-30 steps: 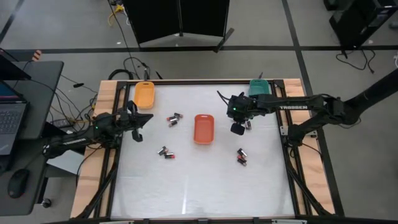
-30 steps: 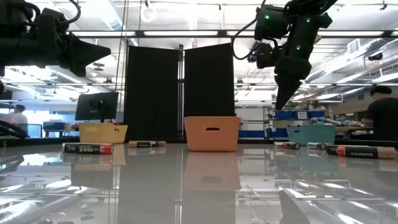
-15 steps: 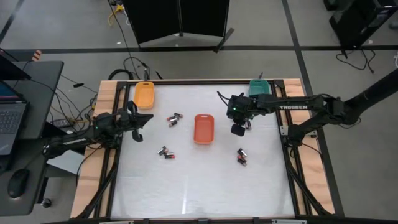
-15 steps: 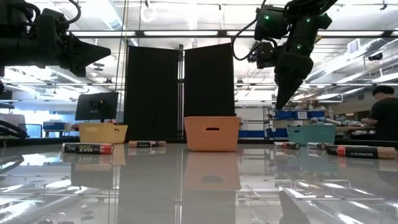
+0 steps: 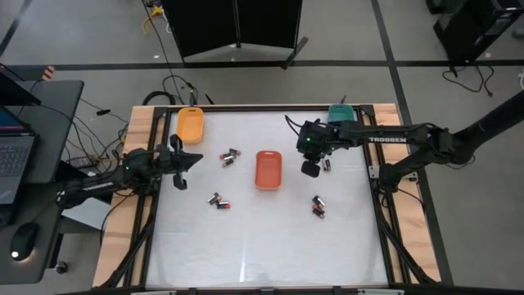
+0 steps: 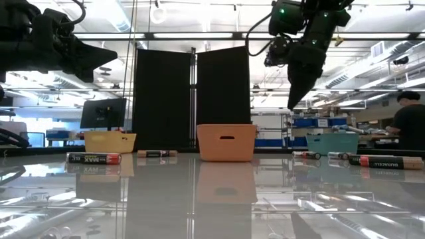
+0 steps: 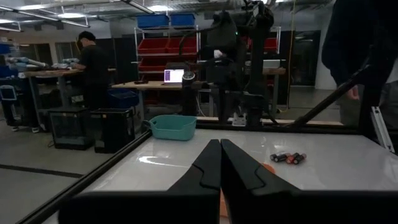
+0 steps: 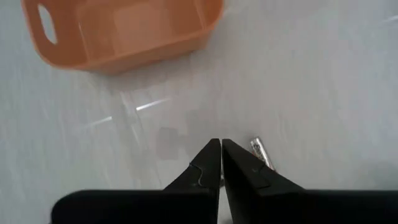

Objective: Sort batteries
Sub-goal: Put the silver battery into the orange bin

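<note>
Left-hand battery: a dark cylindrical cell with a reddish end (image 6: 93,159) is laid on the white desk (image 5: 262,238); "MAX" is read on its label.
Right-hand cell: a dark and copper cell (image 6: 385,161) is laid flat; "DURACELL" is read faintly.
Other batteries: small clusters (image 5: 218,201) (image 5: 318,206) (image 5: 230,156) are scattered loose, not yet sorted.
Red-orange rounded plastic tray (image 5: 268,169): set mid-desk, judged a sorting bin.
Right gripper (image 5: 312,170): raised beside that tray, fingers clenched, nothing seen held; two thin cells lie beneath.
Left gripper (image 5: 181,170): clenched, idle at the desk's left edge.
Far trays: orange (image 5: 190,125) and teal (image 5: 340,115), along the back edge.
</note>
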Controlling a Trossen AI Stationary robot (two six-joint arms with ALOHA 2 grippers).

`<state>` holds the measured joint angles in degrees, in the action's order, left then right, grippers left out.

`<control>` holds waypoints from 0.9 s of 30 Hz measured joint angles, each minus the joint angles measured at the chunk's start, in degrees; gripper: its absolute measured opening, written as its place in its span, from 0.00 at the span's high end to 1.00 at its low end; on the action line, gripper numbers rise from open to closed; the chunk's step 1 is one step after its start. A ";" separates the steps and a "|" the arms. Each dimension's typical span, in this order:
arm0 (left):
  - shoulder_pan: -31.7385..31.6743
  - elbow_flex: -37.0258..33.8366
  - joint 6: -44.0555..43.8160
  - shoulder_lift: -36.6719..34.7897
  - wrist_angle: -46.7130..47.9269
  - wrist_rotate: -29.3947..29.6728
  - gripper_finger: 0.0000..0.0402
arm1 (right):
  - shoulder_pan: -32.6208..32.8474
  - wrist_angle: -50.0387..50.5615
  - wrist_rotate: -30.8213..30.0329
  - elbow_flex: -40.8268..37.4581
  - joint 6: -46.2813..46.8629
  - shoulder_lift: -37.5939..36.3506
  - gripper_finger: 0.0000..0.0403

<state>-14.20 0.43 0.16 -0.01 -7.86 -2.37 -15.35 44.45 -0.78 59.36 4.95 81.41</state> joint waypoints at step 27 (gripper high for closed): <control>-0.01 0.00 -0.02 10.87 -1.83 -0.87 0.98 | -0.51 -3.57 3.43 -0.60 -0.25 0.04 0.96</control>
<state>-14.21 0.43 0.14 10.86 -9.69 -3.25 -15.86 40.88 2.65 58.76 4.70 81.45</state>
